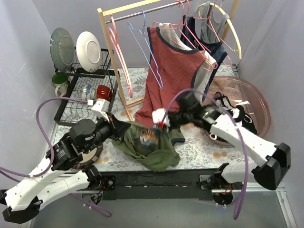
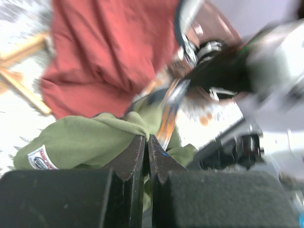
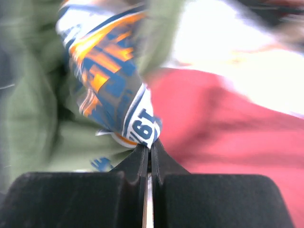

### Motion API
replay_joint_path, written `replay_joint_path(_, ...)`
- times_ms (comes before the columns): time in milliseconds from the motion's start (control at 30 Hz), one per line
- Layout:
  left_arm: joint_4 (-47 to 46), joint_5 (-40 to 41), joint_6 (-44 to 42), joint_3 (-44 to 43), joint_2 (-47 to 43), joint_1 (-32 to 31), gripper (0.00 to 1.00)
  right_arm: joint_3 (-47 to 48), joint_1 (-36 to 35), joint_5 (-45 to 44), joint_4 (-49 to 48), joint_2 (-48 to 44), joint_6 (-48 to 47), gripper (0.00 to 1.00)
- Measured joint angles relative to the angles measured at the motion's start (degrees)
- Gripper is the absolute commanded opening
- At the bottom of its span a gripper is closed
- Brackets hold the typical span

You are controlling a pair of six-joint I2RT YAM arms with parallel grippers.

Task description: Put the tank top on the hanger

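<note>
**Tabletop** [image 1: 199, 147]: patterned cover, carrying everything below.

**Rack** [image 1: 110, 52]: wooden frame at the far side. Its rail runs left to right and is hung with garments and hangers.

**Red tank top** [image 1: 168, 71]: hangs from the rail down to the tabletop, directly behind the work area.

**Tank top** [image 1: 152, 149]: olive, bunched at the near middle of the tabletop. It hangs in a bunch from the two arms, and its bulk sags toward the near edge. The chest print faces up at the centre. No neck or armhole opening is spread. In this crumpled state I cannot tell which way the neck points.

**Left arm** [image 1: 71, 147]: reaches in from the near left. The left jaws are together, pinching a fold of olive cloth [image 2: 80, 137] at the garment's left end.

**Right arm** [image 1: 237, 133]: reaches in from the right. The right jaws are together, clamped on a fold of the printed panel [image 3: 104, 80] near the garment's middle.

**Hanger** [image 1: 143, 57]: light-blue wire, hooked on the rail and well apart from the tank top. It lies up and away from both sets of jaws. Its long axis slants steeply, with the lower corner down and to the right against the red tank top.

**Judgement:** that lower corner looks nearer the right jaws. The garment hangs bunched, not lined up with the hanger. The coming move therefore turns on opening the neck and bringing garment and hanger into line.
</note>
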State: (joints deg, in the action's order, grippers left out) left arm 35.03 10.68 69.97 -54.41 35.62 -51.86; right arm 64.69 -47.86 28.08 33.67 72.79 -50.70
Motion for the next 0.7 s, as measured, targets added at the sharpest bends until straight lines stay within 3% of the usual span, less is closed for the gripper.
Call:
replay_joint_path(167, 0.55, 8.17, 0.33, -2.40, -2.49, 0.00, 0.00, 15.74, 12.57, -4.44, 0.74, -5.44, 2.40, 0.01)
replay_joint_path(233, -0.17, 9.70, 0.28, -4.17, -2.75, -0.02, 0.00, 18.56, 13.97, -3.28, 1.90, -9.77, 2.71, 0.01)
replay_joint_path(367, -0.92, 9.81, 0.09, -6.97, -2.14, -0.04, 0.00, 16.83, 13.66, 3.58, 4.35, -16.90, 2.01, 0.01)
replay_joint_path(467, -0.11, 8.72, 0.61, -6.62, -1.90, -0.02, 0.00, 8.48, 13.68, 9.20, 6.23, -20.15, -0.48, 0.04)
replay_joint_path(500, 0.04, 8.07, 1.07, -5.90, -1.92, 0.00, 0.00, 4.66, 13.57, 10.71, 7.74, -20.41, -1.55, 0.11)
replay_joint_path(533, 0.26, 6.75, 1.86, -4.37, -2.05, 0.00, 0.00, 0.90, 13.29, 11.85, 8.96, -20.31, -2.58, 0.32)
replay_joint_path(567, 0.68, 5.77, 2.56, -3.02, -2.10, 0.00, 0.00, -3.82, 12.66, 12.39, 10.86, -20.13, -4.35, 0.40)
replay_joint_path(667, 1.29, 0.44, 6.21, 4.90, -2.01, 0.00, 0.03, -14.08, 9.53, 12.31, 16.79, -17.22, -7.37, 0.55)
replay_joint_path(700, 1.88, -1.38, 7.61, 7.78, -1.57, 0.00, 0.12, -16.11, 8.61, 11.89, 18.99, -16.76, -8.02, 0.56)
